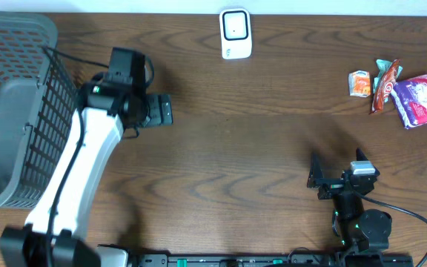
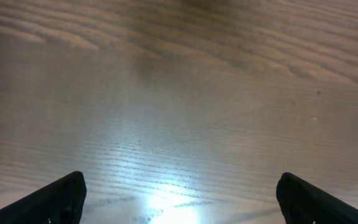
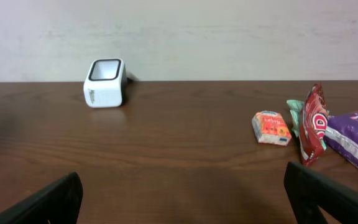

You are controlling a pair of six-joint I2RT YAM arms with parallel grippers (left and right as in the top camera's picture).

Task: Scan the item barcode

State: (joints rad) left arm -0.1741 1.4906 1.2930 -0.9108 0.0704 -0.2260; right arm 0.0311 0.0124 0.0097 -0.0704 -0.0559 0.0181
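- left pincer (image 1: 167, 110) jaws spread wide, gripping nothing, over bare bench (image 1: 236, 148) just right of the grey mesh basket (image 1: 13, 111)
- left wrist view: only wood grain and a glare patch between its fingertips (image 2: 61, 199)
- right pincer (image 1: 316, 178) equally wide open and empty, low near the front edge of the bench, right of centre, facing the far side
- white barcode scanner (image 1: 235, 33) stands at the far edge of the bench, about centre, with a dark-framed window on its face; small grey lettering on its side, too small to read
- items clustered at far right, well apart from both pincers and the scanner: small orange packet (image 1: 359, 83), red packet (image 1: 385, 87), green packet (image 1: 382, 67), purple bag (image 1: 421, 100)
- red packet on edge, touching the purple bag, with the green packet just behind it; big white "D" readable on the red one, rest of the word hidden
- orange packet lies slightly apart to the left of the red one
- print on orange packet and purple bag too small to read
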